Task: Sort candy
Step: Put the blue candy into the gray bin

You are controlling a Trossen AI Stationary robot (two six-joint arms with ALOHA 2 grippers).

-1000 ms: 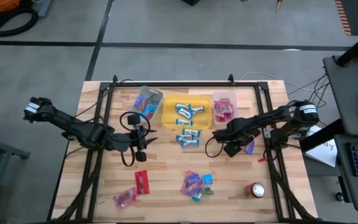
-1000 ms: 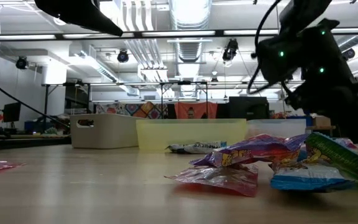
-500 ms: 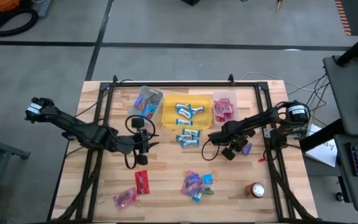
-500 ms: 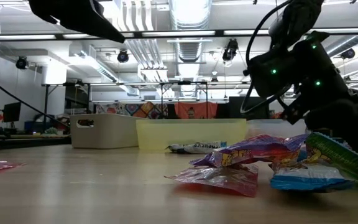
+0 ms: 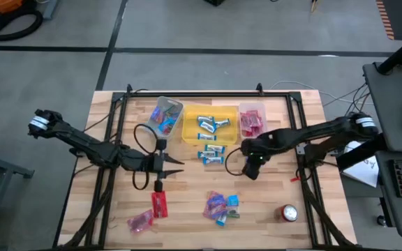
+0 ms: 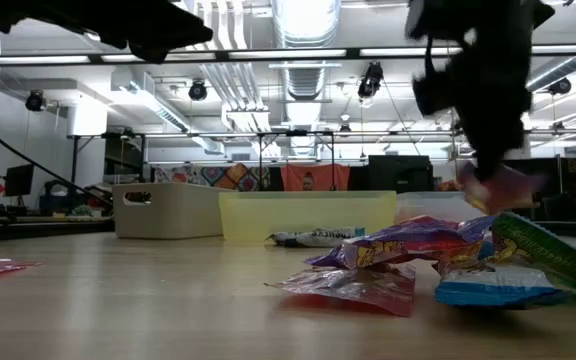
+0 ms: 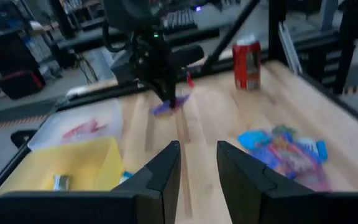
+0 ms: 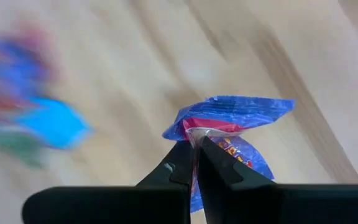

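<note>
A blue-purple candy (image 8: pixel 229 134) hangs pinched between the right gripper's (image 8: pixel 194 163) two fingers, clamped tight on the wrapper's edge and carried above the wood, well in front of the right clear bin (image 5: pixel 209 123). From the left wrist view, that same piece dangles under the dark arm as a small purple scrap.

Sorting looks well under way, by my read: blue-and-white pieces sit in the yellow bin, with a few more (image 5: pixel 211 155) lying on the table just at its front edge; red-pink ones fill the clear bin (image 5: pixel 251 119) to its right, and mixed wrappers sit in the clear bin on the left (image 5: pixel 165 113). Left to do: a loose pile (image 5: pixel 220 206) near the front middle, a red piece (image 5: pixel 159 203) and a pink one (image 5: pixel 139 222) at front left.

The left gripper (image 5: pixel 169 166) hovers over bare wood above that red piece, fingers spread apart and empty.

Room to move? Open wood in the centre between both arms. The red can (image 5: pixel 288 213) stands at front right, well apart from the pile. The black frame rails (image 5: pixel 303 139) run along both sides.
</note>
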